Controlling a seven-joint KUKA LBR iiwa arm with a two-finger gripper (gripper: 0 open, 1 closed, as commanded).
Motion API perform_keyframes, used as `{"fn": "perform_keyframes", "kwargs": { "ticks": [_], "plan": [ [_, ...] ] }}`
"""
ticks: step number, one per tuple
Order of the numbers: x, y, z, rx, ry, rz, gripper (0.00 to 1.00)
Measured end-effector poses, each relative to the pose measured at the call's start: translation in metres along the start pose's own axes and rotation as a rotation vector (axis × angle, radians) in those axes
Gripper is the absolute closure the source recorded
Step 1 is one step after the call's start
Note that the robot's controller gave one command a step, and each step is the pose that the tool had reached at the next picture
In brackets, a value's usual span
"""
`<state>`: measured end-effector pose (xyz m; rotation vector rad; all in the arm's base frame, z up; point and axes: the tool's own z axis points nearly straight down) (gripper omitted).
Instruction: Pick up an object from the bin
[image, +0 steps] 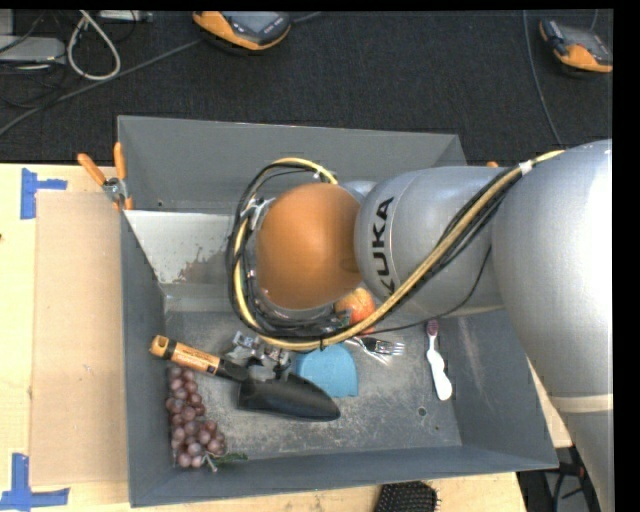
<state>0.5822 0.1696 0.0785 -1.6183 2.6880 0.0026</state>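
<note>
Now the big arm (440, 230) is leaning over the grey bin (300, 150). A black trowel (290, 400) is lying near-left, just by the gripper (255, 355); whether that is open or closed, I cannot tell. Next it is needing to squeeze an object in the bin and lift.

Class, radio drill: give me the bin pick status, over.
Gripper low, mid bin. Nearest: orange-handled tool, black wedge-shaped thing. Blue block crowds close.

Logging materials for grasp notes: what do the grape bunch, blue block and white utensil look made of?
Grape bunch: likely moulded plastic, matte, uniform purple beads. Blue block: probably foam or sponge, matte, rounded edge. White utensil: seemingly hard plastic, smooth and white with a dark red end.
</note>
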Motion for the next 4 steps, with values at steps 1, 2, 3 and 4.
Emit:
{"fn": "perform_keyframes", "kwargs": {
  "ticks": [1,2,3,4],
  "plan": [
    [0.024,-0.025,0.003,-0.001,-0.005,-0.155,1.0],
    [0.031,-0.04,0.005,-0.001,-0.003,0.138,1.0],
    [0.055,-0.058,0.005,0.0,-0.008,-0.288,1.0],
    [0.051,-0.057,-0.034,-0.005,-0.007,-0.297,1.0]
  ]
}}
